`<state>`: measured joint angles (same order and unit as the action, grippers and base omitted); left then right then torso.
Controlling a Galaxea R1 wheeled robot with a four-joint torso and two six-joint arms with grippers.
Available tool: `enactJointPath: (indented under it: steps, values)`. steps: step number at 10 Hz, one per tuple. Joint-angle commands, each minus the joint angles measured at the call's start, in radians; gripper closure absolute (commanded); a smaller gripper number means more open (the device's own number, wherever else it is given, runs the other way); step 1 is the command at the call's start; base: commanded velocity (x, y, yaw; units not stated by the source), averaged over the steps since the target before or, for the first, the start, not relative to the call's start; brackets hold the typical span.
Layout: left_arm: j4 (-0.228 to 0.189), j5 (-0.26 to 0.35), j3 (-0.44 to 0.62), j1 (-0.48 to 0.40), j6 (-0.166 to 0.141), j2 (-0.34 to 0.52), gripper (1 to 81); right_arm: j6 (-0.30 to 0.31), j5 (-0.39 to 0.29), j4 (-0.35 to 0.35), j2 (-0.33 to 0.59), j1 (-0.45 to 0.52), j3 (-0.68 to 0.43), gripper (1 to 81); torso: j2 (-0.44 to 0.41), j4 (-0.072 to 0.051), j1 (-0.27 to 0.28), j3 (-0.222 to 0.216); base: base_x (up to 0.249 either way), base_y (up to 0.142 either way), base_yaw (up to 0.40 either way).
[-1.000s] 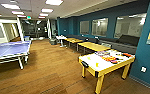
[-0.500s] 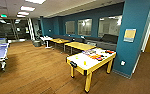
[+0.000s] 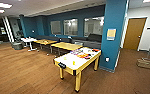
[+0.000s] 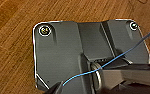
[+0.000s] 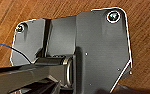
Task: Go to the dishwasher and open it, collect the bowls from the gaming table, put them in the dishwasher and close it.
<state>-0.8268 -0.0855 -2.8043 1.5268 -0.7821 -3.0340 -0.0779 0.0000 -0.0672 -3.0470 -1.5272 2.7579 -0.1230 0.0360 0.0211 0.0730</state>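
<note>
The dishwasher is out of view, and I see no bowls. A yellow-legged game table [image 3: 76,61] with a white top stands on the wooden floor ahead, a little right of the middle; small yellow pieces and colourful flat items lie on it. Both wrist views look down past the robot's dark plate at the wooden floor [image 4: 11,37] [image 5: 146,37].
A blue pillar [image 3: 113,35] rises just behind the game table. Low wooden tables [image 3: 66,45] and a white table [image 3: 28,40] stand further back along a dark sofa [image 3: 91,40]. A brown door [image 3: 133,33] and a box [image 3: 146,63] on the floor are at the right.
The whole head view has swung: the camera turned right. The blue table-tennis table at the left has gone from the picture, and the yellow game table now sits nearer the middle.
</note>
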Motion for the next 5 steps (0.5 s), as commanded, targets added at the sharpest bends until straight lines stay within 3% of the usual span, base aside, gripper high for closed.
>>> enactJointPath:
  steps: [1,3,5]
  values:
    - [-0.006,0.04,-0.006,-0.061,0.004,0.004,1.0,0.0,-0.052,-0.005,-0.002,0.054,-0.003,1.0,0.0,0.0,0.0,0.0,0.0,0.0,-0.4]
    - [-0.005,0.04,-0.006,-0.061,0.004,0.006,1.0,0.0,-0.052,-0.006,-0.002,0.052,-0.003,1.0,0.0,0.0,0.0,0.0,0.0,0.0,-0.38]
    - [-0.005,0.04,-0.006,-0.061,0.004,0.004,1.0,0.0,-0.052,-0.006,-0.002,0.054,-0.003,1.0,0.0,0.0,0.0,0.0,0.0,0.0,-0.246]
